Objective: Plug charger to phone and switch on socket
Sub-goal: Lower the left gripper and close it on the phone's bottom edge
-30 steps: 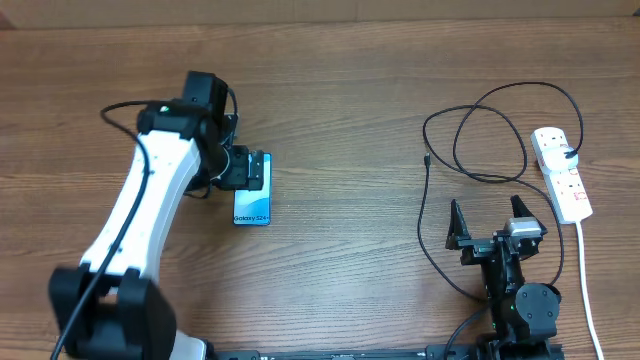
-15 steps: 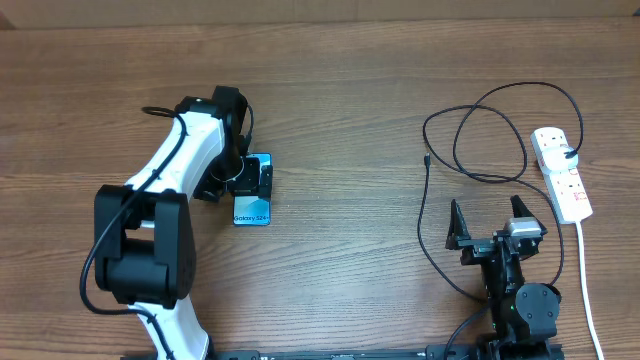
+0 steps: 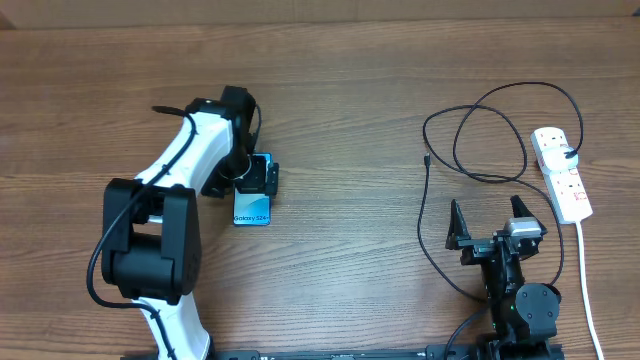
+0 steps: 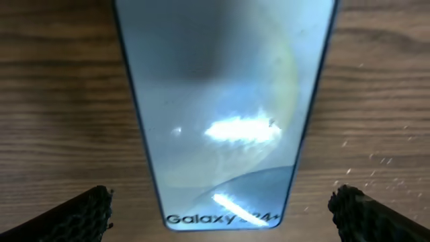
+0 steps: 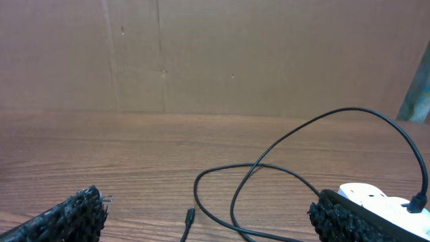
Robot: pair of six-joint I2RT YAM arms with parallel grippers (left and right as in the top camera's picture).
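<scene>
The phone (image 3: 252,210) lies flat on the wooden table, its light blue screen reading "Galaxy S24". My left gripper (image 3: 260,178) hovers open over its far half and hides that part. In the left wrist view the phone (image 4: 222,101) fills the middle, and the left gripper (image 4: 222,218) has one fingertip on each side of it, apart from its edges. The charger (image 3: 480,130) curls in black loops at the right, with its small tip (image 3: 427,158) lying free. Its other end sits in the socket (image 3: 562,175). My right gripper (image 3: 488,222) hovers open near the front edge, with the charger tip (image 5: 190,216) just ahead of it (image 5: 208,222).
A thick white cord (image 3: 587,280) runs from the socket toward the front edge, right of the right arm. The socket (image 5: 376,196) shows partly behind my right finger. A brown cardboard wall (image 5: 215,54) closes the far side of the table.
My left arm has folded in, and its gripper has slid a little to the right over the phone. The right arm, charger and socket are unchanged.
</scene>
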